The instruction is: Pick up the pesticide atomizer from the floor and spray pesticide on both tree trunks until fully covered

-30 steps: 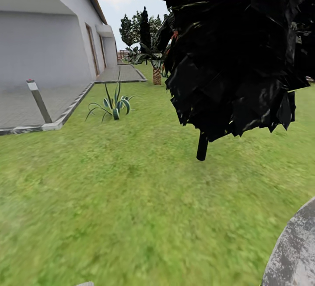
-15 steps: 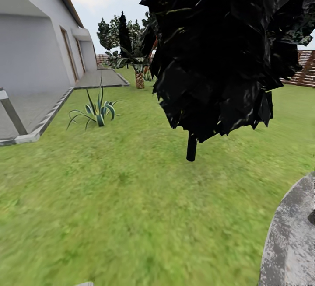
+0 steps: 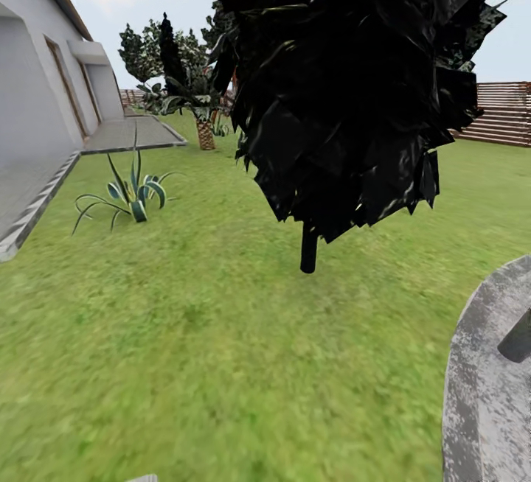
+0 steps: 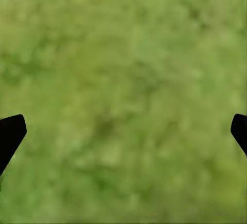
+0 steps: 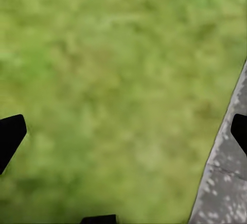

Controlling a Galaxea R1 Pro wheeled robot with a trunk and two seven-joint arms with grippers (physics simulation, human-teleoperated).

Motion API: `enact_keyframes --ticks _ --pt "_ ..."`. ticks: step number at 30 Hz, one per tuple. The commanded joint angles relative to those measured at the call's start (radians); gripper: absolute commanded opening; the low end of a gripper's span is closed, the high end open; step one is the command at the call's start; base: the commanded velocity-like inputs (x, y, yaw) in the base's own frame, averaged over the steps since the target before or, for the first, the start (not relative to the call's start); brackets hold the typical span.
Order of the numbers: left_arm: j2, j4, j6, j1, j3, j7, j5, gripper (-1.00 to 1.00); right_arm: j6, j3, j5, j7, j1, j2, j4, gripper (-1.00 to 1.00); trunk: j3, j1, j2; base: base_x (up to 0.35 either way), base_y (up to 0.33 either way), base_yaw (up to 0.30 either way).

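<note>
Crossing the garden's green lawn point(image 3: 184, 334), the robot looks to be in transit, with no pesticide atomizer visible and no grey-tan tree trunk in sight, so the fetching step is judged not yet begun. At far left stands the pale grey house wall point(image 3: 29, 99) with a paved grey terrace point(image 3: 129, 133) edged by a stone kerb point(image 3: 33, 209); beside that kerb a spiky green-and-white agave plant point(image 3: 131, 198) grows out of the grass. Further back, a short palm with a scaly brown trunk point(image 3: 204, 132) and a cluster of distant dark-green trees point(image 3: 151, 54) line the path. Just ahead at centre hangs a near-black cypress with a ragged crown point(image 3: 346, 84) on a thin dark stem point(image 3: 309, 250), which is not one of the trees to spray. To the right runs the brown horizontal-slat wooden fence point(image 3: 505, 113), and at the lower right lies a mottled grey stepping stone point(image 3: 487, 393) flush with the turf. The left gripper point(image 4: 123, 136) points down at bare grass with its dark fingertips point(image 4: 10, 134) set wide apart and nothing between them; the right gripper point(image 5: 123, 136) is likewise spread and empty, over grass beside the stone's edge point(image 5: 226, 183). No container or vessel appears here, so there are no contents to report.
</note>
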Motion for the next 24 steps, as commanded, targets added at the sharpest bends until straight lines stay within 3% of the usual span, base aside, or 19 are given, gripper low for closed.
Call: enact_keyframes --ticks 1,11,24 --pt "0.000 0.001 -0.003 0.000 0.000 -0.001 0.005 1.00 -0.003 -0.002 -0.001 0.001 0.000 0.001 0.001 1.00 -0.001 0.000 0.000 0.228 0.278 -0.265" --pt "0.000 0.001 -0.003 0.000 0.001 -0.001 0.005 1.00 -0.003 -0.002 -0.001 0.001 -0.001 0.001 0.001 1.00 -0.005 0.000 0.000 0.216 0.238 -0.265" --pt "0.000 0.001 -0.003 0.000 0.001 -0.001 0.005 1.00 -0.003 -0.002 -0.001 0.001 -0.001 0.001 0.001 1.00 -0.011 0.000 0.000 0.021 0.019 -0.265"
